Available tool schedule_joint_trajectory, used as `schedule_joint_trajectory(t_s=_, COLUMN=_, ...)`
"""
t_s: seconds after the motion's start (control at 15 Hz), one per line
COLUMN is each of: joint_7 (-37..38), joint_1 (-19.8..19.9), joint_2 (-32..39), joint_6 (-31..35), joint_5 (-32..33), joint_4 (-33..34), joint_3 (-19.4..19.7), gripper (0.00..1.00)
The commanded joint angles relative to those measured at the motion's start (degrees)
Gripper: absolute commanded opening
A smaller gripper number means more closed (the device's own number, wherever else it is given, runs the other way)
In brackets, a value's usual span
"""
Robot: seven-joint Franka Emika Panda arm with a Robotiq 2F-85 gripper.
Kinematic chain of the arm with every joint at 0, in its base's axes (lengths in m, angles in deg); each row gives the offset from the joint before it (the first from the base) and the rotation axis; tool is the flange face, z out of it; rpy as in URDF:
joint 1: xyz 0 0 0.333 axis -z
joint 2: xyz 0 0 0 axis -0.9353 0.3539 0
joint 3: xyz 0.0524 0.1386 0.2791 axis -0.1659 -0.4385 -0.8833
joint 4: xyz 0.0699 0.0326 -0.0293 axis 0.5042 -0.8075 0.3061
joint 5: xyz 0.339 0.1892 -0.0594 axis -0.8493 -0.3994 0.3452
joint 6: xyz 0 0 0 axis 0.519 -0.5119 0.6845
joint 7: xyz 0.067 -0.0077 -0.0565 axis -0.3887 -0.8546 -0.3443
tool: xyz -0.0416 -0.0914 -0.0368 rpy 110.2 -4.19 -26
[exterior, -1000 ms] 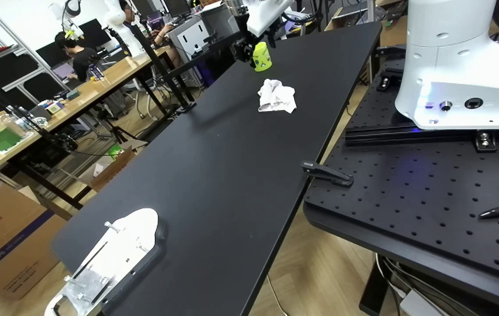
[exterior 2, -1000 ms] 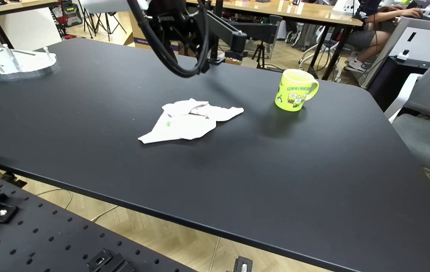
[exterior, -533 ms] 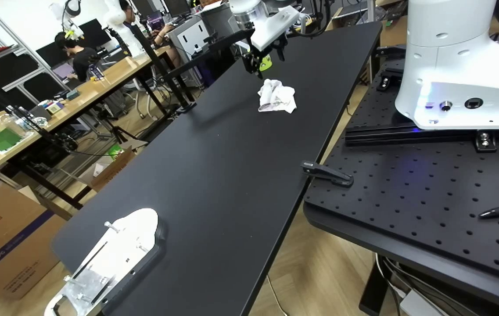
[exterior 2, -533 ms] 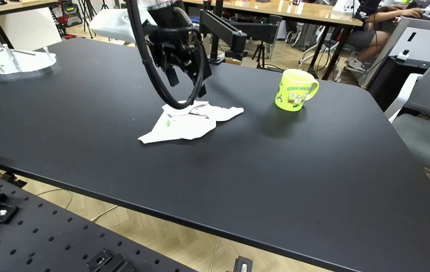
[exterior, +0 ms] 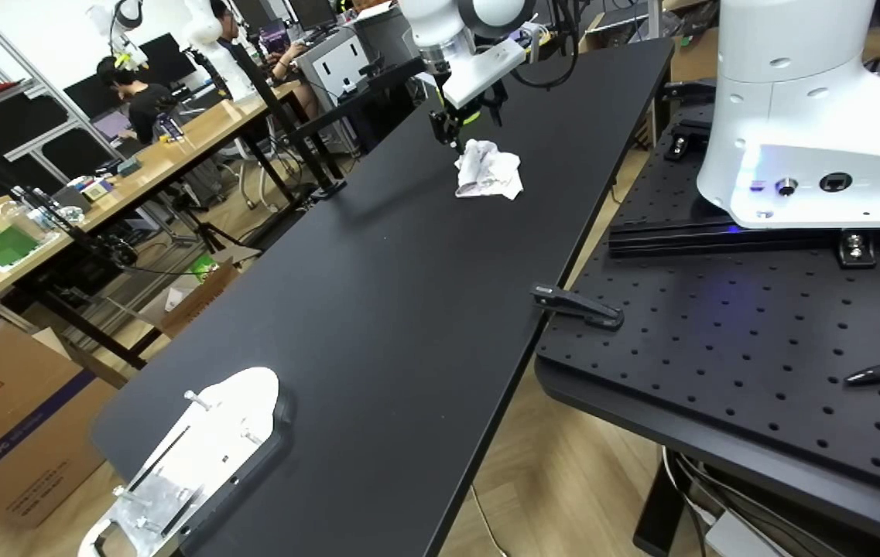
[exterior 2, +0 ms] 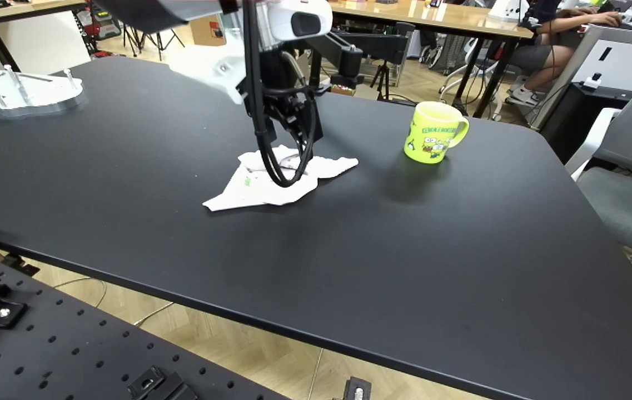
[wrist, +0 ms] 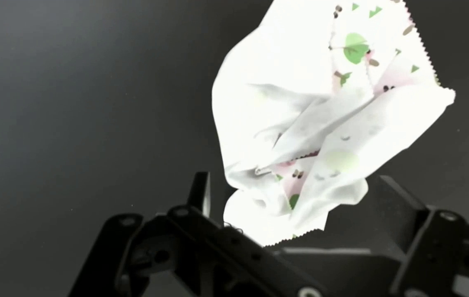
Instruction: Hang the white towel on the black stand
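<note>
A crumpled white towel [exterior: 488, 172] with green and pink print lies on the black table. It also shows in an exterior view [exterior 2: 263, 186] and in the wrist view [wrist: 275, 111]. My gripper [wrist: 300, 192] is open and empty, its fingers [wrist: 199, 189] wide apart. The near end of the towel lies between the fingers as seen in the wrist view. In an exterior view the gripper [exterior 2: 289, 143] is low over the towel's back edge; I cannot tell whether it touches. A black stand with a post and jointed arm [exterior 2: 343, 55] stands at the table's far edge, also visible here [exterior: 277, 111].
A yellow-green mug [exterior 2: 432, 133] stands on the table beside the towel; in an exterior view the gripper mostly hides it. A white board with pegs [exterior: 215, 433] lies at the table's far end. The robot base [exterior: 788, 116] stands on a perforated black board [exterior: 757, 333].
My gripper has come down and moved toward the towel, from higher above the table to just over the towel's back edge. The towel, mug and stand have not moved.
</note>
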Motion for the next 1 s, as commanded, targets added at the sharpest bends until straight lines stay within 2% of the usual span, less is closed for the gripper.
schedule_joint_trajectory(t_s=0.0, joint_7=4.3, joint_1=-2.1, joint_2=4.9, joint_6=0.8, joint_5=2.5, joint_4=4.0, joint_3=2.0, gripper=1.00)
schedule_joint_trajectory(t_s=0.13, joint_7=4.8, joint_1=-3.3, joint_2=6.8, joint_6=0.7, joint_5=2.9, joint_4=5.3, joint_3=3.1, gripper=1.00)
schedule_joint_trajectory(t_s=0.2, joint_7=4.8, joint_1=-3.7, joint_2=7.5, joint_6=0.8, joint_5=2.6, joint_4=5.8, joint_3=3.4, gripper=0.94)
schedule_joint_trajectory(t_s=0.27, joint_7=4.6, joint_1=-4.0, joint_2=8.1, joint_6=0.7, joint_5=2.2, joint_4=6.0, joint_3=3.6, gripper=0.75)
schedule_joint_trajectory(t_s=0.93, joint_7=5.5, joint_1=-5.8, joint_2=7.0, joint_6=1.3, joint_5=1.9, joint_4=5.6, joint_3=4.4, gripper=0.05)
